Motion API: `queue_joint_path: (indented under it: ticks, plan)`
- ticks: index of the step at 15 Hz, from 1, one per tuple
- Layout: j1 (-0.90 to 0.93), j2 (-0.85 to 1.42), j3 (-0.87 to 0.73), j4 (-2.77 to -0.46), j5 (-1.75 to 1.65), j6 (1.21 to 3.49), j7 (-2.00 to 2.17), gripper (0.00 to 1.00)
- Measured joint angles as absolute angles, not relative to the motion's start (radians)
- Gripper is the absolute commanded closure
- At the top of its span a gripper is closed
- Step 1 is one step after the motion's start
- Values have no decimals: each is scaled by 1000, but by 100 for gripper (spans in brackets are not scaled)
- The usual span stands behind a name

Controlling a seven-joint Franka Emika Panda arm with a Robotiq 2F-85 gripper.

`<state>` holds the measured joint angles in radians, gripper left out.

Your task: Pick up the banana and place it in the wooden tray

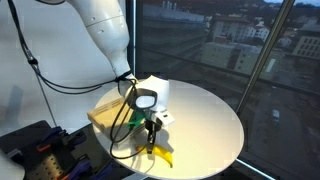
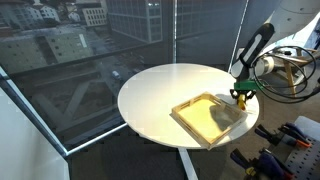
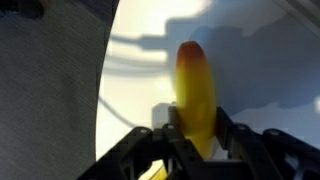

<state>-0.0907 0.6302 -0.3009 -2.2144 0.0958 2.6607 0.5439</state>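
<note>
At left on the round white table [image 1: 200,110] sits the wooden tray [image 1: 104,117]. Just to its right, the gripper [image 1: 150,138] pinches its fingers [image 3: 230,135] narrowly around the banana [image 1: 162,154], outside the tray near the table's edge.

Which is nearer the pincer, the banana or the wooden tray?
The banana: in the wrist view it sits right between the fingers of the pincer, while the wooden tray lies off to the side.
</note>
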Motion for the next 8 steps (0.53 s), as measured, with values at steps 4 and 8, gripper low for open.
queue_joint_path:
  ticks: [4,8]
  plan:
    - [-94,619,-301,-2215,96,2661,503,86]
    - [-103,596,-300,-2217,96,2658,456,86]
